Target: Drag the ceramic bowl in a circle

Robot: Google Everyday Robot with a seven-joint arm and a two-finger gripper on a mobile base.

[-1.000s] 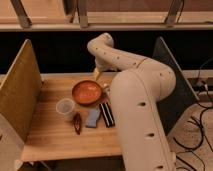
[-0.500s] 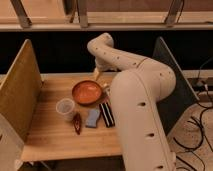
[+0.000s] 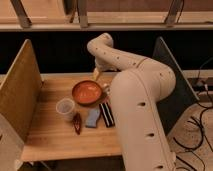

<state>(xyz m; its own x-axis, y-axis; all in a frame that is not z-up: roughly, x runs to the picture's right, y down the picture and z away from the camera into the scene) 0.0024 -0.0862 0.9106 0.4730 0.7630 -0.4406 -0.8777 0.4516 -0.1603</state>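
Note:
The ceramic bowl [image 3: 87,92] is round, shallow and glossy orange-red with a darker rim. It sits near the middle of the wooden table [image 3: 50,130]. My gripper [image 3: 96,75] reaches down from the white arm well above the table, higher than the bowl's rim. It does not touch the rim.
A small translucent plastic cup [image 3: 65,108] stands left of the bowl. A dark red item [image 3: 77,123], a blue sponge [image 3: 92,118] and a dark striped bar [image 3: 106,114] lie in front. Upright panels [image 3: 20,90] flank the table left and right. My arm's large white body [image 3: 140,115] covers the table's right side.

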